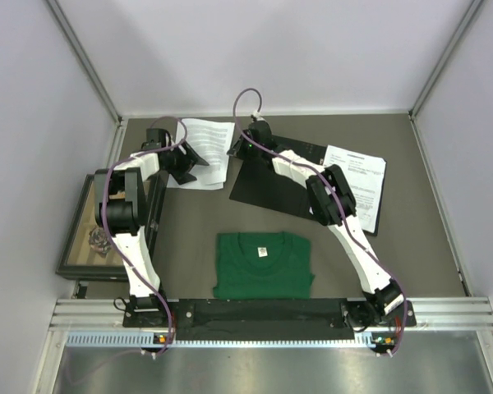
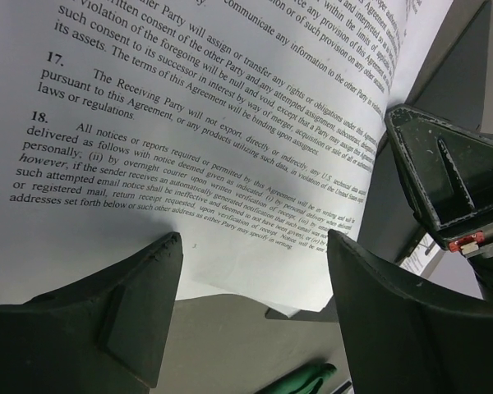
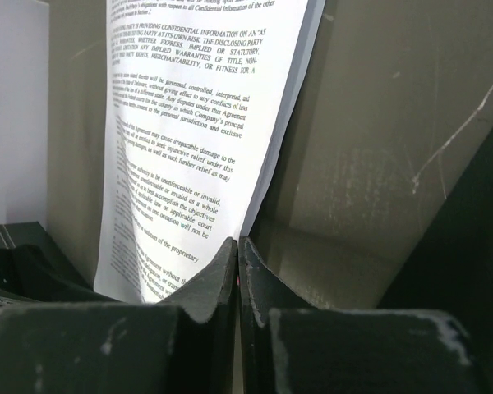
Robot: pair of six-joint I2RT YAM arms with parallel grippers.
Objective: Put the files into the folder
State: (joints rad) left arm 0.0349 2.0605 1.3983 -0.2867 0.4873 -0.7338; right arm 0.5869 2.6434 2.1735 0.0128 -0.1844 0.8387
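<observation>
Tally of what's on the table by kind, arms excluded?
Printed paper batches: 2 (one far left of centre, one at the folder's right end; sheets per batch cannot be counted)
Folder, lying open: 1
Green T-shirt: 1
Dark-framed picture box: 1
Total: 5

Top view: print on the files [image 1: 207, 146] is too small to read, and the left gripper [image 1: 189, 160] covers their near corner. The right arm [image 1: 337, 205] hides part of the folder [image 1: 263, 185] and of the right-hand sheets [image 1: 363, 168] toward the worktop's far right corner. Right wrist: the files' lower edge runs behind the right gripper [image 3: 237, 246]; can't tell if it's pinched. Left wrist: page cut off at top and left edges.
</observation>
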